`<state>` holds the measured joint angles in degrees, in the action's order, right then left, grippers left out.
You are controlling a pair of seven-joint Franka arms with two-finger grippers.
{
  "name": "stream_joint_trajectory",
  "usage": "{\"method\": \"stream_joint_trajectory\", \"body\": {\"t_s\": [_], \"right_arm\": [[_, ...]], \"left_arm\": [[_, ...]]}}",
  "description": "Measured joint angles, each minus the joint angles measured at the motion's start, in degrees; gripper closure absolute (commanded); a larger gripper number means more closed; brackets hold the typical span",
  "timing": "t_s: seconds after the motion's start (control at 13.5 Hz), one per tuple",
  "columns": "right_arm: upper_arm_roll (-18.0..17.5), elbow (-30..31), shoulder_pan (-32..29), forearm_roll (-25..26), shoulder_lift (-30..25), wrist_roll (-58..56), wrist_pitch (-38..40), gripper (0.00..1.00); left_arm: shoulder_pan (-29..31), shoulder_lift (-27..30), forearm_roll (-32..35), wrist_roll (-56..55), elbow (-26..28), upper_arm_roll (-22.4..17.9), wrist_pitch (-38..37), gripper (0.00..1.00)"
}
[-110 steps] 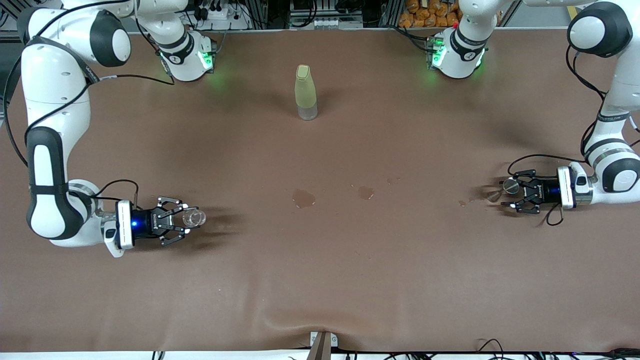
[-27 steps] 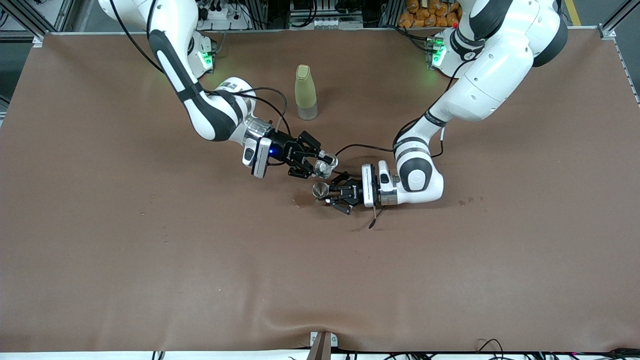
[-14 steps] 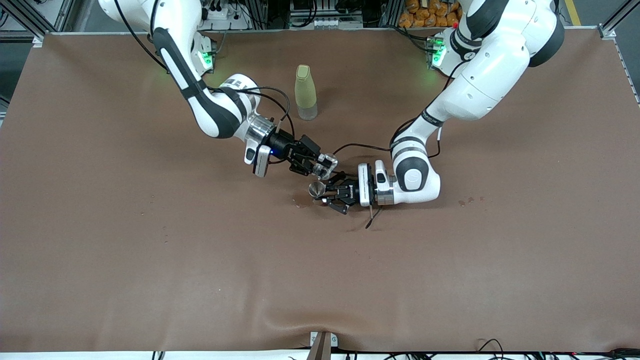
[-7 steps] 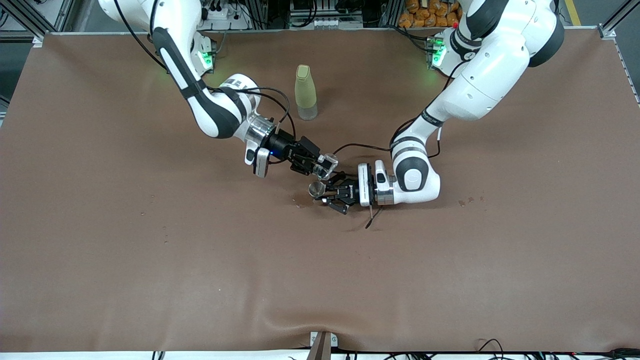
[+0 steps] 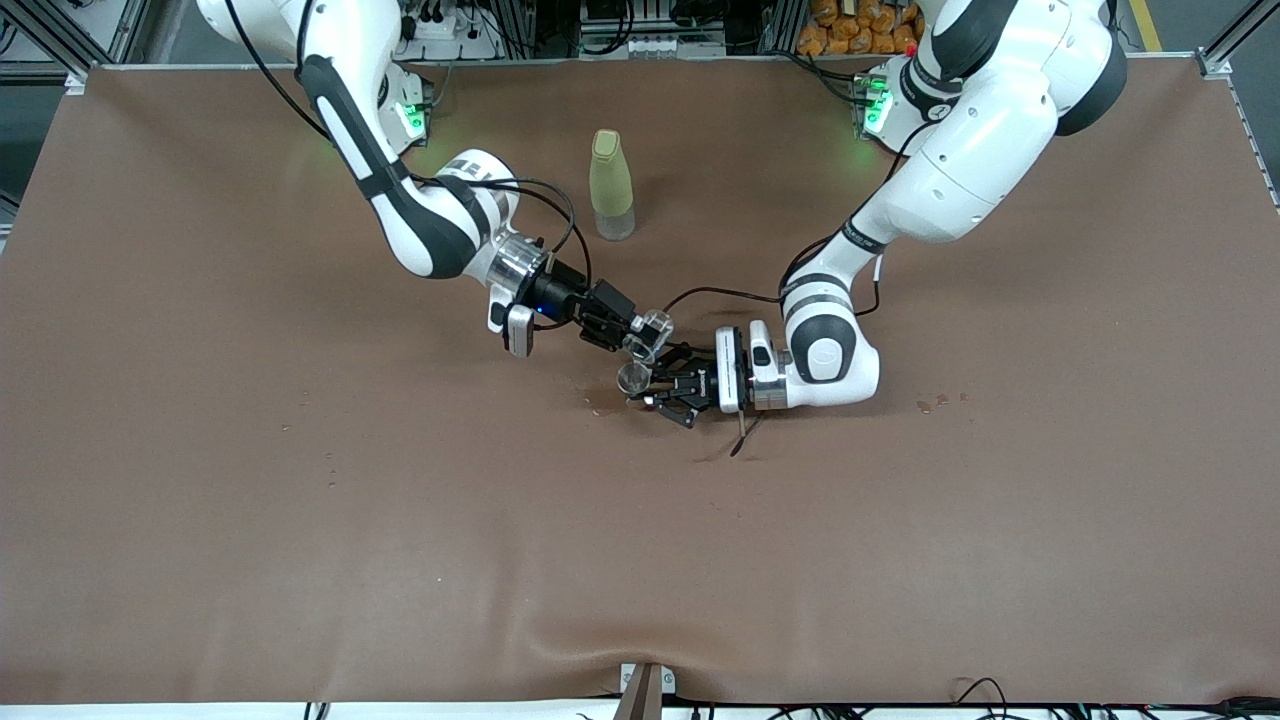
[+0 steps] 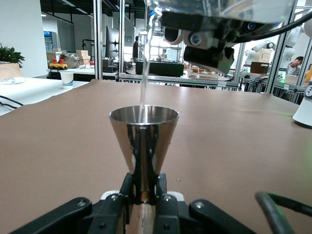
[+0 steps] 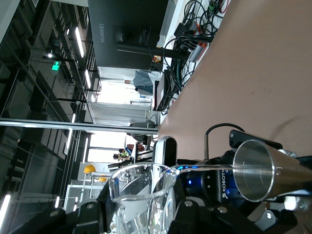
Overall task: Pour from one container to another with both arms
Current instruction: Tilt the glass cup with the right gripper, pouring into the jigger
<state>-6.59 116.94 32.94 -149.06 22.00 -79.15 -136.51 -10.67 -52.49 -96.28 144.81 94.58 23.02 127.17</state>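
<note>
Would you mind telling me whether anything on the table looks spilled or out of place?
Yes: small wet spots mark the brown table cover, one patch beside the metal cup being filled and a few drops toward the left arm's end.

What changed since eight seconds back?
Both arms swung in from the table ends to the middle. The right gripper tipped its clear glass; water now streams into the left gripper's steel cone cup. The right grip held; the left closed on its cup. Bottle unmoved.
</note>
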Motion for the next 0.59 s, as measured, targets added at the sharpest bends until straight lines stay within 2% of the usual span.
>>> {"method": "stream_joint_trajectory", "body": {"t_s": [0.59], "right_arm": [[0.0,0.0,0.0,-0.1,0.0,4.4,-0.2,0.87]], "left_arm": [[0.0,0.0,0.0,0.0,0.0,0.0,0.0,1.00]]}}
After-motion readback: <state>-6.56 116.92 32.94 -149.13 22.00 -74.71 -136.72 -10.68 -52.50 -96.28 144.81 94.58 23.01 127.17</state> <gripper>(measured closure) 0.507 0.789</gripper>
